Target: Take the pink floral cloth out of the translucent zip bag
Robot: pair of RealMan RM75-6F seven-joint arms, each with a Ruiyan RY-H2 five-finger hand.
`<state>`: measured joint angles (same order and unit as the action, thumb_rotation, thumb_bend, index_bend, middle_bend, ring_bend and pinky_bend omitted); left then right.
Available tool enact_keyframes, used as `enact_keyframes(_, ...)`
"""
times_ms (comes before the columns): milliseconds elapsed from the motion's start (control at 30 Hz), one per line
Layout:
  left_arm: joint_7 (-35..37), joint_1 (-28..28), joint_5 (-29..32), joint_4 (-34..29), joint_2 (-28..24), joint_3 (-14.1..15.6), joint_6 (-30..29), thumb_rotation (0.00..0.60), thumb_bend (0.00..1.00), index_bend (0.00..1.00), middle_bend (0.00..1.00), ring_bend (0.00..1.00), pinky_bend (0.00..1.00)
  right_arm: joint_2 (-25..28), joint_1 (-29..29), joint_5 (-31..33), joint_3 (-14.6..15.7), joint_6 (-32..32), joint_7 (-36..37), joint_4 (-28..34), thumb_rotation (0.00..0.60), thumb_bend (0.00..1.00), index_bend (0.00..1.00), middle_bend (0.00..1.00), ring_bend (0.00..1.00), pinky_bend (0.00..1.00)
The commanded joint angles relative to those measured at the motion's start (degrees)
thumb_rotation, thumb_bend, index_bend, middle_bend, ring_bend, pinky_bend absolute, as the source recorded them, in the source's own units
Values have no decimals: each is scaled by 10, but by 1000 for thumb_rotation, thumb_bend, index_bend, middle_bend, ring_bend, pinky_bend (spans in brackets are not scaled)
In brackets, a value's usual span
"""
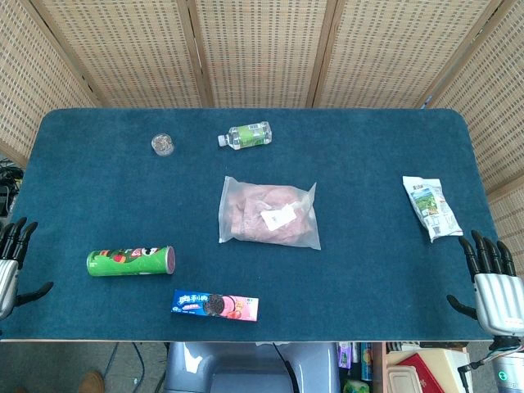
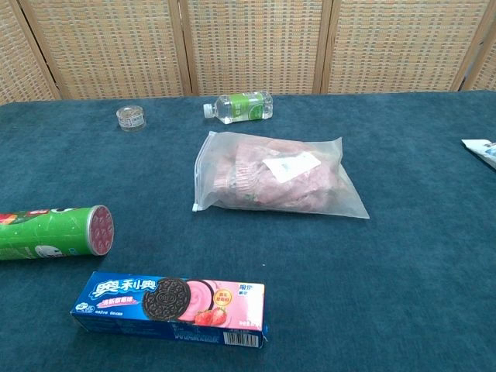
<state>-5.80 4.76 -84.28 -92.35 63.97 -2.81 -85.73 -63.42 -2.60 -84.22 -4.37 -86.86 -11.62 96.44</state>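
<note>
Cloth [image 2: 271,182] sits sealed inside the zip bag [image 1: 307,237] at mid-table, while your left hand [image 1: 10,262] and right hand [image 1: 494,282] wait spread and empty at the near corners. Grab through the slick film and you risk dragging the whole bag toward the cookie box [image 2: 170,302].

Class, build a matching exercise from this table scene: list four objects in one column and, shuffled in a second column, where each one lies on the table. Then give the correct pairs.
Column A
1. zip bag
2. water bottle
3. cookie box
4. chip can

Column B
a. at the near edge, lying flat, in front of the bag
b. at the middle of the table, with the pink cloth inside
c. on its side at the near left
d. on its side at the far edge, behind the bag

Pairs: 1-b, 2-d, 3-a, 4-c
</note>
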Motion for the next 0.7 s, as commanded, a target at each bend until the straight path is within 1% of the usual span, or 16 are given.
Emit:
enact_keyframes(33, 1, 0, 0, 1, 0, 0, 0, 600, 117, 0, 0, 0, 0, 0, 0, 1, -1, 0, -1, 0, 600, 0, 0, 0, 0, 0)
enact_keyframes(233, 4, -2, 0, 1, -1, 0, -3, 600, 117, 0, 0, 0, 0, -2, 0, -1, -1, -2, -3, 1, 600, 0, 0, 0, 0, 0)
enact_keyframes(400, 6, -6, -5, 0, -3, 0, -13, 600, 117, 0, 0, 0, 0, -12, -10, -3, 5, 18, -12, -4, 600, 0, 0, 0, 0, 0)
enact_keyframes(533, 12, -6, 1, 0, -4, -3, -10, 600, 118, 0, 0, 0, 0, -19, -42, -16, -3, 54, -5, 3, 600, 0, 0, 0, 0, 0)
enact_keyframes(667, 9, -2, 14, 5, -1, -10, -3, 600, 117, 0, 0, 0, 0, -13, -101, -19, -30, 117, -6, 23, 600, 0, 0, 0, 0, 0)
enact_keyframes(700, 8, -2, 18, 7, 1, -12, -3, 600, 117, 0, 0, 0, 0, -12, -123, -13, -40, 143, -13, 29, 600, 0, 0, 0, 0, 0)
